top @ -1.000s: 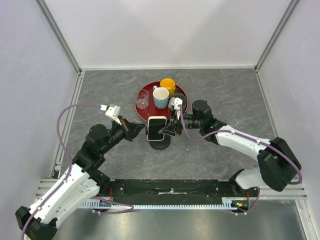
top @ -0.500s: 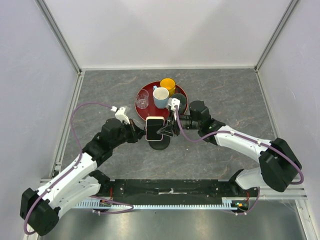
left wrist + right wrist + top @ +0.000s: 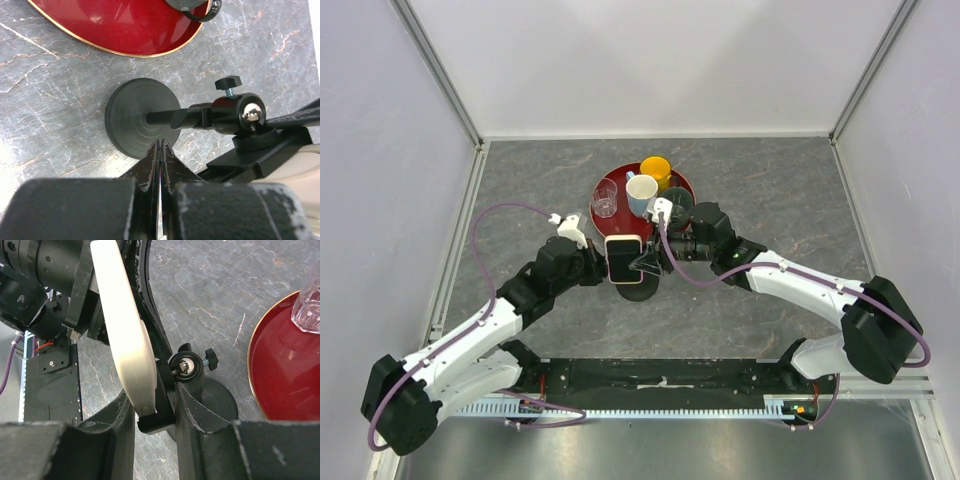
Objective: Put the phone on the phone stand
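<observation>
The phone (image 3: pixel 623 257) stands tilted in the holder of the black phone stand (image 3: pixel 640 289), just in front of the red tray. In the right wrist view the phone's pale back (image 3: pixel 125 335) rests in the holder's bottom lip (image 3: pixel 157 421), beside the ball joint (image 3: pixel 186 366). My right gripper (image 3: pixel 154 392) straddles the phone and holder, one finger against each side; it also shows in the top view (image 3: pixel 646 264). My left gripper (image 3: pixel 160 143) is shut and empty, its tips well above the stand's disc base (image 3: pixel 135 112), beside the phone's left edge.
The red tray (image 3: pixel 610 224) holds a clear glass (image 3: pixel 605 198), a white and blue mug (image 3: pixel 642 194), a yellow cup (image 3: pixel 656 170) and a dark cup (image 3: pixel 678 204). The tray's rim (image 3: pixel 125 50) lies close behind the stand's base.
My left arm has lowered its shut gripper beside the phone. The phone and right gripper have shifted a little left over the stand.
</observation>
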### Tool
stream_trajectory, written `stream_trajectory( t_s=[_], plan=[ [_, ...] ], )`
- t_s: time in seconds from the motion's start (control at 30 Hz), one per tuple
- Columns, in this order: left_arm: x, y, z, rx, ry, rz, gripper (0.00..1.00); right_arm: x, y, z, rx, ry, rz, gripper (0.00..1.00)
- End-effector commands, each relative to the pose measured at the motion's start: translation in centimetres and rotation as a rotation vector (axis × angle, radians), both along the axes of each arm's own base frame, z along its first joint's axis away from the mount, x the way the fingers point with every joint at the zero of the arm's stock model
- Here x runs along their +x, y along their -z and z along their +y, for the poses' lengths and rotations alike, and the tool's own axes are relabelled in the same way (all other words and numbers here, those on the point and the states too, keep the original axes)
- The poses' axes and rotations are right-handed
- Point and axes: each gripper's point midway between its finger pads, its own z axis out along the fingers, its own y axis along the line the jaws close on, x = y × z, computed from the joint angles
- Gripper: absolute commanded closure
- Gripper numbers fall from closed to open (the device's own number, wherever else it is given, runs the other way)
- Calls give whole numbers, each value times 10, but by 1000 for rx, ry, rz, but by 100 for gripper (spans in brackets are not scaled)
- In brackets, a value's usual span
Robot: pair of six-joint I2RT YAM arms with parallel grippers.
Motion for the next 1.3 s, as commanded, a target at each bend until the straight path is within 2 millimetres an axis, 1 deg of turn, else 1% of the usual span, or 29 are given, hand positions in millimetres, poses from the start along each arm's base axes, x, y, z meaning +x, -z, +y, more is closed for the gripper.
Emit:
stream_trajectory(
  t_s=[0.0, 0.03, 0.1, 0.13, 0.17, 0.2, 0.23, 0.3, 0.33, 0.4, 0.43, 0.47, 0.5, 0.53, 0.57, 0.6, 0.63, 0.67, 0.73, 0.8, 0.83, 0.87, 0.9, 0.97, 1.0, 1.03, 1.1, 1.13, 1.27],
  plan=[
    [-9, -24, -33, -98, 95, -13, 98, -16, -28, 28, 61, -58, -19, 100],
    [-7, -23, -30, -91, 82, -17, 98, -16, -25, 27, 53, -53, -14, 100],
    [-8, -22, -28, -78, 83, -22, 98, -14, -25, 25, 50, -45, -32, 100],
    [-8, -22, -25, -64, 72, -22, 98, -14, -21, 23, 41, -41, -30, 100],
    [-8, -22, -21, -52, 61, -22, 96, -13, -21, 22, 38, -35, -35, 100],
    [-14, -17, -15, -23, 64, -1, 92, -13, -19, 21, 32, -29, -38, 100],
    [-12, -28, -6, -19, 26, -42, 79, -12, -16, 20, 26, -28, -42, 100],
    [-18, -34, 6, -11, 8, -61, 63, -11, -15, 17, 28, -29, -39, 100],
    [-25, -46, 18, -21, -13, -93, 50, -11, -14, 17, 31, -34, -37, 100],
    [-33, -55, 30, -25, -39, -110, 40, -10, -12, 16, 30, -42, -32, 100],
    [-38, -58, 39, -11, -56, -108, 30, -11, -11, 16, 26, -47, -30, 100],
    [-42, -70, 45, -31, -71, -136, 27, -10, -11, 15, 24, -44, -33, 100],
    [-44, -84, 48, -45, -75, -160, 26, -9, -10, 14, 23, -41, -34, 100],
    [-47, -87, 51, -41, -72, -165, 25, -10, -8, 13, 25, -40, -32, 100],
    [-49, -97, 52, -55, -65, -188, 25, -11, -9, 14, 36, -38, -22, 100],
    [-51, -114, 53, -73, -57, -221, 25, -10, -12, 15, 56, -32, -23, 98],
    [-52, -122, 53, -82, -49, -236, 25, -11, -10, 15, 60, -28, -10, 97],
    [-53, -129, 53, -89, -46, -251, 25, -11, -10, 16, 67, -24, 1, 91],
    [-54, -144, 55, -101, -38, -294, 25, -10, -13, 19, 98, -6, 29, 88],
    [-54, -151, 55, -110, -35, -323, 24, -10, -17, 20, 120, 13, 33, 85],
    [-55, -153, 55, -115, -30, -329, 22, -9, -17, 19, 124, 26, 33, 81],
    [-55, -155, 54, -119, -25, -338, 22, -7, -20, 18, 130, 40, 25, 80],
    [-55, -158, 52, -123, -13, -348, 21, -7, -20, 18, 126, 44, 31, 78],
    [-59, -162, 48, -132, 23, -358, 21, -7, -23, 17, 126, 45, 31, 69],
    [-60, -168, 47, -137, 36, -374, 21, -8, -21, 16, 116, 44, 40, 66],
    [-62, -171, 46, -140, 49, -382, 20, -9, -24, 16, 119, 44, 36, 58],
    [-65, -180, 48, -141, 55, -404, 20, -11, -23, 14, 110, 43, 44, 50],
    [-66, -183, 49, -142, 58, -415, 20, -11, -26, 14, 109, 40, 39, 43],
    [-73, -193, 53, -157, 71, -449, 20, -10, -31, 13, 64, 33, 42, 33]
  ],
)
